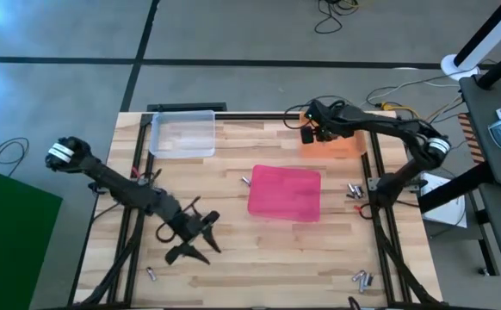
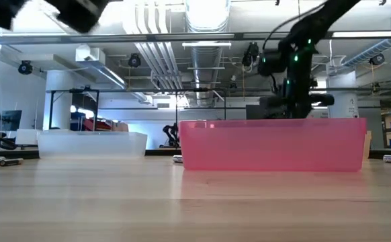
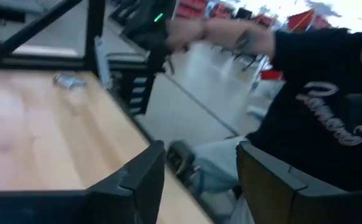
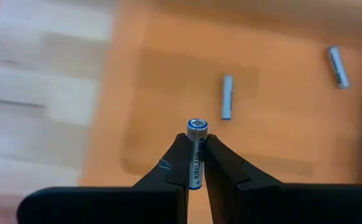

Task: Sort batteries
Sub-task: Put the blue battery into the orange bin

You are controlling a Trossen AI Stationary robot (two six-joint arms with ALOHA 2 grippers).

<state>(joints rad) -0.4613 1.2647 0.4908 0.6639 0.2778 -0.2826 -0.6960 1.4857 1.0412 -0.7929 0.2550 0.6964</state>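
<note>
Nearest the front edge of the bench (image 1: 259,258), the left gripper (image 1: 190,232) hangs low with its fingers spread and nothing between them. Its wrist view looks out past the bench edge at a person (image 3: 318,124) close by in a dark top. If that arm swings outward, it could sweep toward the person, or knock the loose batteries (image 1: 362,278) lying near the front corners onto the floor.

Mid-bench sits the pink tray (image 1: 285,191), with a few more batteries (image 1: 354,189) just beside its right side and one small one (image 1: 245,181) by its left edge. The clear tray (image 1: 183,134) stands at the far left corner, well apart.

Farthest back, the right gripper (image 4: 196,163) is clamped on a single battery (image 4: 196,152), held upright by its lower half with the capped end poking up above the fingertips. It hovers over an orange tray at the bench's far right, where two more batteries (image 4: 227,96) lie inside. The hold looks narrow to me: the cell is pinched between slim tips along a smooth round side, so a quick swing toward either other tray could let it pivot or slip out and roll. I also cannot tell its size class from here, so it may end up in the wrong tray.
</note>
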